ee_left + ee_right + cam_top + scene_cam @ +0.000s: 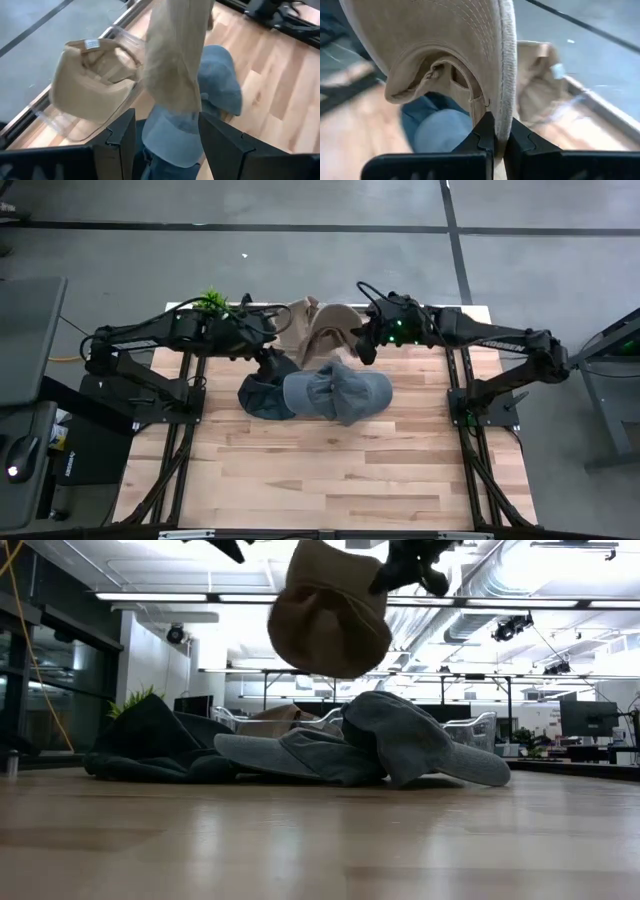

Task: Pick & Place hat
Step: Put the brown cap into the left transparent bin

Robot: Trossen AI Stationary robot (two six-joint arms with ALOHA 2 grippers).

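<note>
A: Where's the tan cap [445, 45]?
B: Hanging upper centre in the low view, its edge pinched by the right hand [495, 132], above the grey caps [340, 392] on the wooden surface [330, 470].
A: And the left hand [165, 132]?
B: Partly open, gripping nothing, beside another tan cap [92, 80].

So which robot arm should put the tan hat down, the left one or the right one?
Probably the right one. The right gripper is already pinched shut on the tan hat and holds it up above the blue caps. The left gripper is open, holding nothing.
</note>
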